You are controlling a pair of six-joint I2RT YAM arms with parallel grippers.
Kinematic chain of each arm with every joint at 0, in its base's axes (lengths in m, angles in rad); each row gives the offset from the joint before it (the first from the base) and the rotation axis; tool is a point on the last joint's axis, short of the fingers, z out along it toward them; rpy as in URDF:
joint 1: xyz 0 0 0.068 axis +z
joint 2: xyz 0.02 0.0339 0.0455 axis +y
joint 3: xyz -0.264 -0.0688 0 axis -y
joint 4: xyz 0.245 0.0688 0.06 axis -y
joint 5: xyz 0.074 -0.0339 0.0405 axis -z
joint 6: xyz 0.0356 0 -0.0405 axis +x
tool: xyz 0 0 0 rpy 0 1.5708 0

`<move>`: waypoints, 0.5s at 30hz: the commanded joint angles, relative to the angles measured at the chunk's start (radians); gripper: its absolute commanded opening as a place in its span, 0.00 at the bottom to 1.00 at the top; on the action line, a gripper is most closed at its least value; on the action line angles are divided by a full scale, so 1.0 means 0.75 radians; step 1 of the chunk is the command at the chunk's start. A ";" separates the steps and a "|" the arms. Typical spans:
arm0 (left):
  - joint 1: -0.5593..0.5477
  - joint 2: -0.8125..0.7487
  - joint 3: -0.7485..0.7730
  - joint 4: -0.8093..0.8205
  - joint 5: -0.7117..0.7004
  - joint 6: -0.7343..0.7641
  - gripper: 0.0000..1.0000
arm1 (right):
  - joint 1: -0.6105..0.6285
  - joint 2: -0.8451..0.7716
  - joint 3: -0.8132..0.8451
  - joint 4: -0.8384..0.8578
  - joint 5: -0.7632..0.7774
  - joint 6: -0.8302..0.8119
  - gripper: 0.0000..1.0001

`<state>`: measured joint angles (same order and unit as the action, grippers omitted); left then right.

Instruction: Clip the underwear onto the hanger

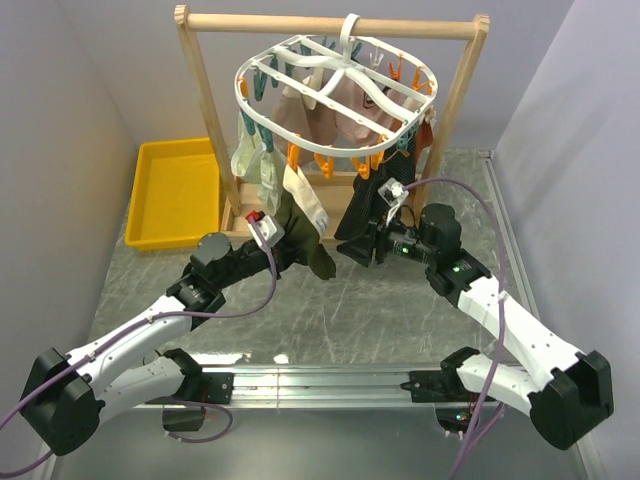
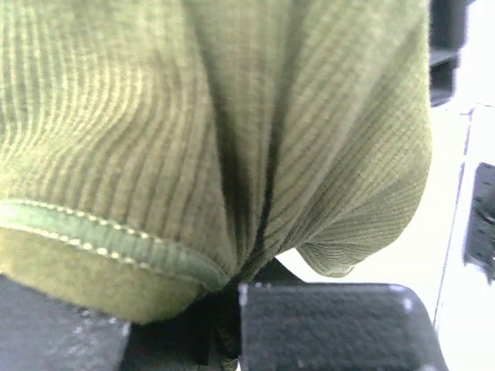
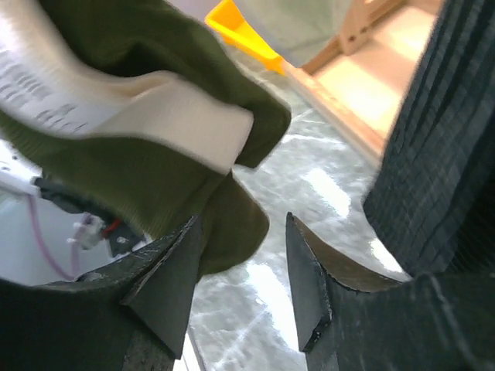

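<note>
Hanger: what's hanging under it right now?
Under the hanger hang pale garments, pinkish-beige garments and a black ribbed garment. The underwear sits below its front edge, pinched in the left gripper. Whether a clip holds it is hidden.

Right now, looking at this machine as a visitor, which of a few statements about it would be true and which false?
1. The left end effector is pinching the olive-green underwear. True.
2. The right end effector is clamped on the black garment. False: its jaws stand open with nothing between them, and the black garment hangs beside it.
3. The yellow tray lies on the right side of the scene. False: seen from above, it lies at the far left.
4. The white hanger hangs from the wooden rail. True.
</note>
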<state>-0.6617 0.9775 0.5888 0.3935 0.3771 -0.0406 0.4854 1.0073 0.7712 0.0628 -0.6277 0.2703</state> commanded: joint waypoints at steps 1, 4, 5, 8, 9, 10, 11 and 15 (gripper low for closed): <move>0.021 -0.031 -0.018 0.142 0.249 0.038 0.12 | -0.007 0.037 0.001 0.245 -0.124 0.128 0.55; 0.023 -0.019 -0.010 0.156 0.331 0.040 0.13 | -0.005 0.072 0.005 0.323 -0.145 0.167 0.55; 0.021 -0.015 -0.008 0.156 0.344 0.086 0.13 | -0.003 0.086 0.007 0.340 -0.153 0.175 0.55; 0.021 0.004 0.002 0.163 0.356 0.091 0.14 | 0.003 0.109 0.009 0.385 -0.188 0.200 0.50; 0.023 0.012 0.004 0.175 0.360 0.087 0.14 | 0.007 0.115 0.007 0.393 -0.194 0.204 0.48; 0.021 0.014 0.010 0.179 0.362 0.085 0.15 | 0.013 0.119 0.003 0.411 -0.210 0.216 0.47; 0.023 0.018 0.013 0.183 0.364 0.081 0.15 | 0.019 0.134 0.003 0.417 -0.214 0.225 0.44; 0.021 0.032 0.031 0.187 0.364 0.077 0.15 | 0.038 0.170 0.013 0.450 -0.233 0.267 0.44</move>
<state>-0.6491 0.9981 0.5774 0.4675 0.6090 0.0013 0.5003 1.1198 0.7692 0.3168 -0.7666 0.4305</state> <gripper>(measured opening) 0.148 0.439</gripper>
